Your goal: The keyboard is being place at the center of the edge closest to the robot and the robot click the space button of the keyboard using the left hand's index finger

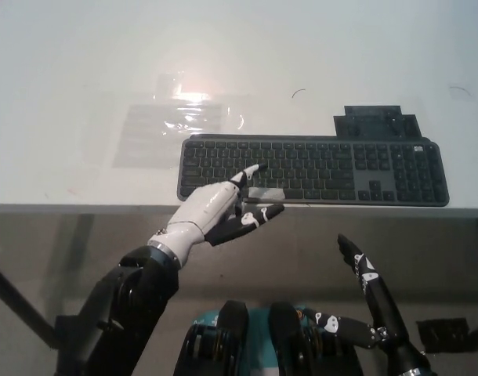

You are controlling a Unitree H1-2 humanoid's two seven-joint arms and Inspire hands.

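Observation:
A dark grey keyboard [333, 168] lies along the near edge of the white table [82, 70], right of centre. Its space bar carries a pale tape patch [269, 193]. My white left hand [219, 207] hovers at the keyboard's front left, one finger stretched out with its tip over the middle key rows just behind the taped space bar; the other fingers are curled under. I cannot tell whether the tip touches a key. My black right hand [363, 270] rests low at the bottom right, below the table edge, holding nothing.
A clear plastic sheet [172, 125] lies flat on the table behind the keyboard's left end. A small dark flat device [376, 124] sits against the keyboard's back right edge. The table's front edge [82, 208] runs just under the keyboard.

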